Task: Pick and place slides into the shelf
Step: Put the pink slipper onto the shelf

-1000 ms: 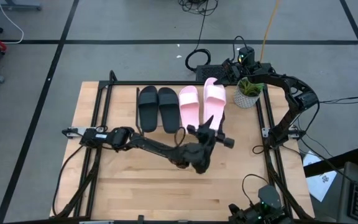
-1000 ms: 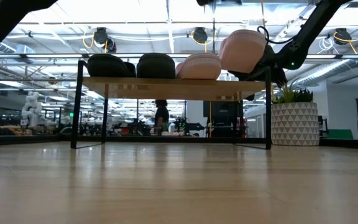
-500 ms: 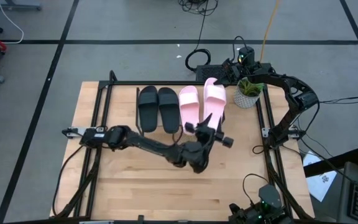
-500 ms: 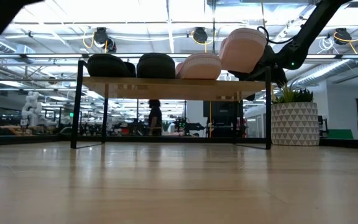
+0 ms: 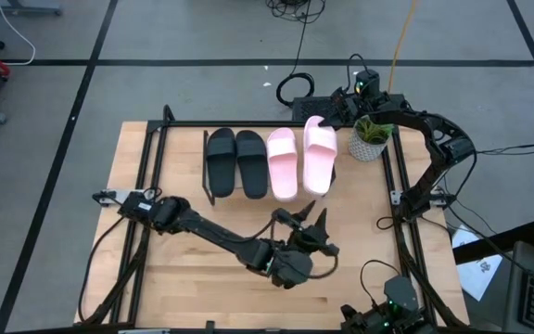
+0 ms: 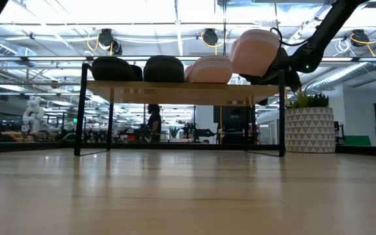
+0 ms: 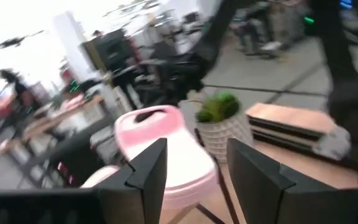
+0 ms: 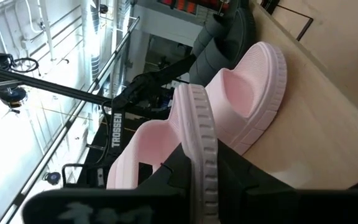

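Two black slides (image 5: 235, 162) and one pink slide (image 5: 283, 163) lie side by side on the shelf (image 6: 181, 91), soles on its plank top. The second pink slide (image 5: 320, 155) is at the shelf's right end; in the low view (image 6: 256, 52) it sits tilted and higher than the others. My right gripper (image 5: 335, 109) is shut on its far end. My left gripper (image 5: 302, 221) is open and empty over the table, nearer than the shelf; its wrist view (image 7: 194, 168) looks at that pink slide (image 7: 161, 144). My right gripper pinches the pink slide's ribbed sole rim (image 8: 197, 140) between its two fingers, at the slide's far end. The fingers come from the table's far right side. The slide is tilted, its held end raised, its near part over the shelf's right end.
A potted plant in a white patterned pot (image 5: 371, 137) stands just right of the shelf, also in the low view (image 6: 309, 127). Black frame rails run along the table's left and right sides. Bare wooden table (image 5: 202, 269) lies nearer than the shelf. People show in the room behind.
My left gripper has drawn back from the near end of the right pink slide toward the table's near edge. The slides and my right gripper have kept still.
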You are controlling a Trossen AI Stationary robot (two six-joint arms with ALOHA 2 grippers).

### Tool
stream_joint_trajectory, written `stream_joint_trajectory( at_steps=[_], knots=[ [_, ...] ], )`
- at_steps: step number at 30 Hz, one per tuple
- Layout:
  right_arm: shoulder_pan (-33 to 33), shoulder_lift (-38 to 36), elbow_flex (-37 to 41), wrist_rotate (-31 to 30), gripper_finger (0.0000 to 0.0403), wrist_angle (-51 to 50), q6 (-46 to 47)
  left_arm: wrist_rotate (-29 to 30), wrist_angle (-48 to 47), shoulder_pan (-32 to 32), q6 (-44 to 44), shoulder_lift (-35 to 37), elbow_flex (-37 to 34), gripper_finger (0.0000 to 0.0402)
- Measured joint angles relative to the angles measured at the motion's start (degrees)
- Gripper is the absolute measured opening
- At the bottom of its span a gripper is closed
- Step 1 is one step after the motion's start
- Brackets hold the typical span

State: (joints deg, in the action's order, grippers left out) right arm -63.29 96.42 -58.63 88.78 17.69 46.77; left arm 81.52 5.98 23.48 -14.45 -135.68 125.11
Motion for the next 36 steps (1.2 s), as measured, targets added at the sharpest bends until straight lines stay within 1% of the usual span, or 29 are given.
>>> stream_joint_trajectory(
  at_steps=[2,5,9,12,16,21,25,29,36],
  knots=[
    [0.0,0.0,0.0,-0.1,0.0027,-0.1,0.1,-2.4,-5.3,-0.4,-0.3,0.0,0.0,0.0168],
    [0.1,0.0,0.0,-0.1,0.0027,-0.8,0.1,-2.7,-11.8,-1.3,-2.0,-0.1,0.0,0.0168],
    [0.3,0.0,0.0,-0.1,0.0027,-0.9,0.1,-7.0,-14.0,-2.8,-7.4,0.0,0.0,0.0168],
    [0.3,0.0,0.0,-0.1,0.0027,-1.4,0.1,-6.5,-15.2,-3.4,-11.3,0.0,0.0,0.0168],
    [0.3,0.0,0.0,-0.1,0.0027,-1.7,0.1,-6.5,-15.4,-3.8,-12.1,0.0,0.0,0.0168],
    [0.3,0.0,0.0,-0.1,0.0027,-2.0,0.1,-6.8,-15.8,-3.0,-18.1,0.0,0.0,0.0168],
    [0.4,0.0,0.0,-0.1,0.0027,-2.1,0.1,-7.4,-21.8,-2.3,-18.4,0.0,0.0,0.0168],
    [0.4,0.0,0.0,-0.1,0.0027,-2.1,0.1,-10.8,-25.5,-2.2,-19.4,0.0,0.0,0.0168],
    [0.4,0.0,0.0,-0.1,0.0027,-2.1,0.1,-10.5,-32.9,-4.5,-20.6,0.0,0.0,0.0168]
  ],
)
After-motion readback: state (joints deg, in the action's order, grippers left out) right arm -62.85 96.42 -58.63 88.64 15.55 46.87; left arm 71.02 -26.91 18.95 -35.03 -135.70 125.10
